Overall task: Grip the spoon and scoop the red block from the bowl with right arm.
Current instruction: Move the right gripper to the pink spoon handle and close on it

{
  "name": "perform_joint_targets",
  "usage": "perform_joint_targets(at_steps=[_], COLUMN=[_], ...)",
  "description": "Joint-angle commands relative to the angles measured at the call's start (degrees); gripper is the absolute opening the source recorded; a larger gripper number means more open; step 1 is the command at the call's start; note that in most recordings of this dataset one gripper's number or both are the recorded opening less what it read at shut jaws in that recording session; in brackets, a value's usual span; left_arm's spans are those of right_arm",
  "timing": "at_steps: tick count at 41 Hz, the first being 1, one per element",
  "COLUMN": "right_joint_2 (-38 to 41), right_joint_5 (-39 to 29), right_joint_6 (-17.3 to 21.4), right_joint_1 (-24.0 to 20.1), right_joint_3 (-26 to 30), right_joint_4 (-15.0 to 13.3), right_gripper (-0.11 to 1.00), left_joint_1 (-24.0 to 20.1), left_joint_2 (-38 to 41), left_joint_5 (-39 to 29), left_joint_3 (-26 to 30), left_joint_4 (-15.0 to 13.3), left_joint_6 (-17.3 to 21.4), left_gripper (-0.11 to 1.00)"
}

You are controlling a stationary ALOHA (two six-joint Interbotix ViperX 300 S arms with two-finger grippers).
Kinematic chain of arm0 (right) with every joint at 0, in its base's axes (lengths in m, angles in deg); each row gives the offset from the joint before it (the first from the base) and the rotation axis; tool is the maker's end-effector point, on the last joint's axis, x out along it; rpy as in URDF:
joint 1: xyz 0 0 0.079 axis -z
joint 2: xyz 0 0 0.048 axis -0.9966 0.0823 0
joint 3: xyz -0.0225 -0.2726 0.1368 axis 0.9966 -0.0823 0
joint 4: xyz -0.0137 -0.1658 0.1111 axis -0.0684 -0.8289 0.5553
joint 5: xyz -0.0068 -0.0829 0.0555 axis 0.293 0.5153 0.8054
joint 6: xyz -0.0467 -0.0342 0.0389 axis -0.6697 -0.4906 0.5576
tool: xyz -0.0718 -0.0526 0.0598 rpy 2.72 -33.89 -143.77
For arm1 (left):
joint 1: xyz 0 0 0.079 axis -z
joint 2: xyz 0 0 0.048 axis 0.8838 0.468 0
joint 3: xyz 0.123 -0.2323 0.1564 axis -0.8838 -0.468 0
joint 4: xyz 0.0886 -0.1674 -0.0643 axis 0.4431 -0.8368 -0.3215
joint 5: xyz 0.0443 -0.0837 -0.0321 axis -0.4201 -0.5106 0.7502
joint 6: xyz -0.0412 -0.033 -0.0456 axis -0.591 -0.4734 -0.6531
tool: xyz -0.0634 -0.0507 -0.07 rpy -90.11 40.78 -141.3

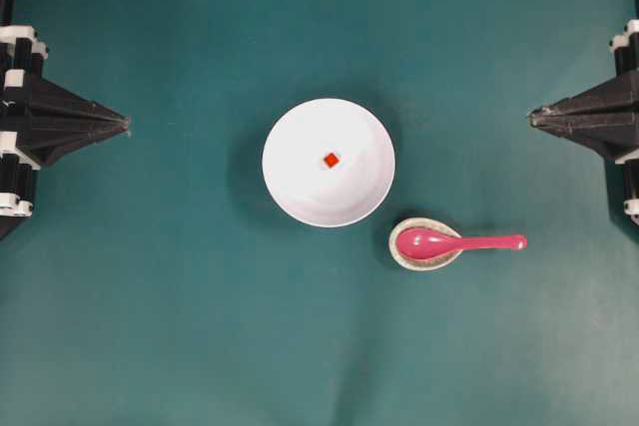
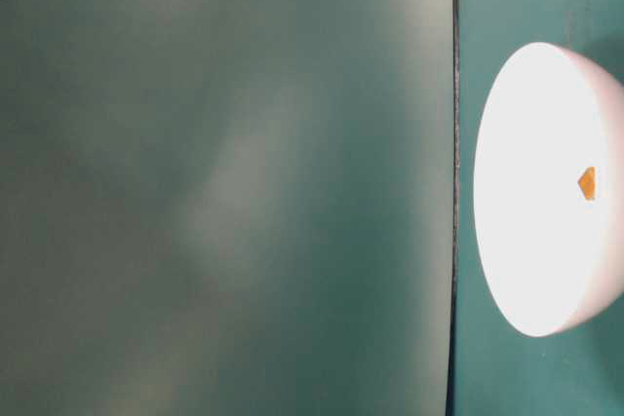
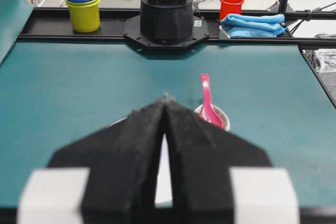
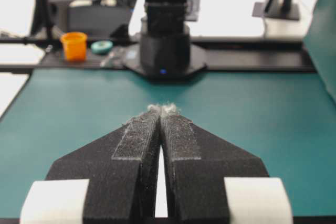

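Pink spoon (image 1: 454,242) scoop resting in speckled spoon rest (image 1: 424,244) just beside white bowl (image 1: 328,163), red block (image 1: 330,159) at bowl centre, table-level view shows only bowl and block, left gripper (image 1: 126,126) and right gripper (image 1: 532,117) both closed, empty, at table edges

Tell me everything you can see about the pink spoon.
The glossy pink-magenta plastic soup spoon has an oval scoop and a straight handle. Its scoop rests in the small speckled cream teardrop-shaped dish, beside the white bowl. In the overhead view the handle points right, over the green table. No gripper touches it.
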Motion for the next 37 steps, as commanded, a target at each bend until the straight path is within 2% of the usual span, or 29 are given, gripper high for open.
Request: perform_joint_targets(at_steps=[1, 2, 5, 12, 17, 20, 22, 24, 30, 32, 37], right_joint_2=[1.0, 3.3, 5.6, 11.3, 16.9, 20.0, 22.0, 24.0, 29.4, 31.3, 35.9], right_joint_5=[0.2, 0.7, 2.4, 8.3, 14.2, 17.4, 19.8, 21.8, 25.7, 26.5, 29.0], right_joint_6=[0.2, 1.4, 2.9, 5.0, 6.1, 7.2, 8.7, 10.2, 11.0, 11.0, 11.0], right_joint_1=[-0.4, -0.4, -0.5, -1.9, -4.7, -6.8, -8.0, -9.4, -15.9, -17.8, -21.3], right_joint_3=[0.0, -0.5, -1.1, -3.2, -5.8, -7.3, -8.4, -9.7, -12.5, -13.1, -14.2], right_joint_4=[0.1, 1.0, 2.1, 2.4, 3.0, 4.7, 7.0, 9.7, 15.6, 16.6, 18.4], right_gripper=[0.0, 0.0, 0.0, 0.0, 0.0, 0.0, 0.01, 0.08, 0.47, 0.51, 0.46], left_joint_1=[0.1, 0.1, 0.1, 0.1, 0.1, 0.1, 0.1, 0.1, 0.1, 0.1, 0.1], left_joint_2=[0.8, 0.6, 0.3, -0.1, 0.0, 0.0, 0.2, 0.4, 0.8, 0.9, 0.8], left_joint_5=[-2.5, -4.9, -6.0, -7.1, -7.2, -7.2, -7.2, -7.2, -7.1, -7.1, -6.9], left_joint_3=[1.7, 2.2, 2.6, 2.7, 2.6, 2.6, 2.7, 2.6, 2.5, 2.5, 2.6], left_joint_4=[1.2, 1.3, 1.3, 1.3, 1.3, 1.3, 1.3, 1.3, 1.3, 1.3, 1.3], left_joint_6=[1.0, 1.1, 1.1, 1.2, 1.2, 1.2, 1.2, 1.2, 1.2, 1.2, 1.2], left_gripper=[0.0, 0.0, 0.0, 0.0, 0.0, 0.0, 0.0, 0.0, 0.0, 0.0, 0.0])
